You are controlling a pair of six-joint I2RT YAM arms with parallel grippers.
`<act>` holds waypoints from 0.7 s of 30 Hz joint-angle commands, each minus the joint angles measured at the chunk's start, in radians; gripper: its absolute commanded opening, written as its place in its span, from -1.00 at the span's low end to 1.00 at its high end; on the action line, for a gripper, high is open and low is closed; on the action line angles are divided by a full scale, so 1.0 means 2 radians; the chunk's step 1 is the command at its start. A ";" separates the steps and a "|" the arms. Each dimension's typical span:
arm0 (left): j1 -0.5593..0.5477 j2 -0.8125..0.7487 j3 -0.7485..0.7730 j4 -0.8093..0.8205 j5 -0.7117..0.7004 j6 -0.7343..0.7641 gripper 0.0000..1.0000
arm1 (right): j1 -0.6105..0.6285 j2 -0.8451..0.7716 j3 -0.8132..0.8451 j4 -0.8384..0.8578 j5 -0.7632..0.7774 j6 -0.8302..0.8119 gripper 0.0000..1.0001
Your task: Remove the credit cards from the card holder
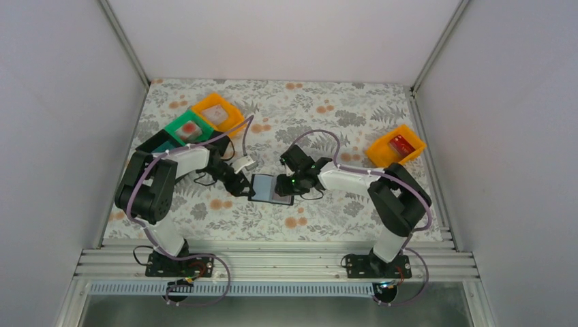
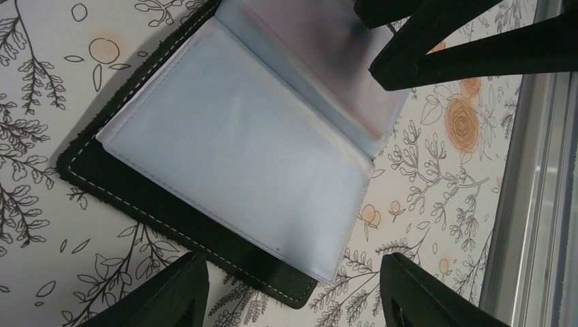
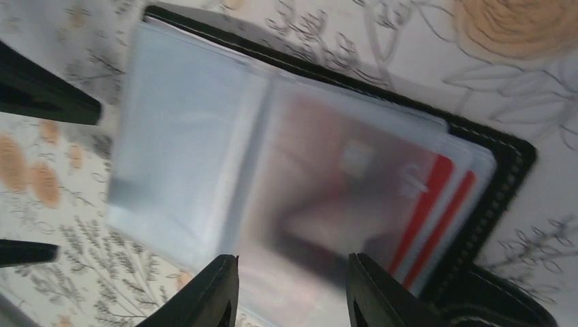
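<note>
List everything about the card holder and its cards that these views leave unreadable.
- Right wrist: how many credit cards sit in the card holder. Frosted sleeves and blur leave only red edges showing.
- Right wrist: the cards' print is blurred.
- Left wrist: whether the near sleeve holds a card. Its milky plastic hides that.
- Top: the card holder's pockets are too small to read.
- Top: the red item in the right orange tray is too small to name.
</note>
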 commanded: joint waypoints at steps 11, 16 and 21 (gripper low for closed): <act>0.001 0.016 0.003 0.007 0.011 0.001 0.26 | 0.004 0.037 0.018 -0.048 0.029 -0.022 -0.12; 0.001 0.022 0.005 0.004 0.021 0.006 0.18 | 0.006 0.039 0.017 -0.004 -0.039 -0.036 -0.10; 0.001 0.024 0.007 -0.001 0.028 0.011 0.01 | 0.006 0.042 0.011 0.060 -0.100 -0.019 -0.11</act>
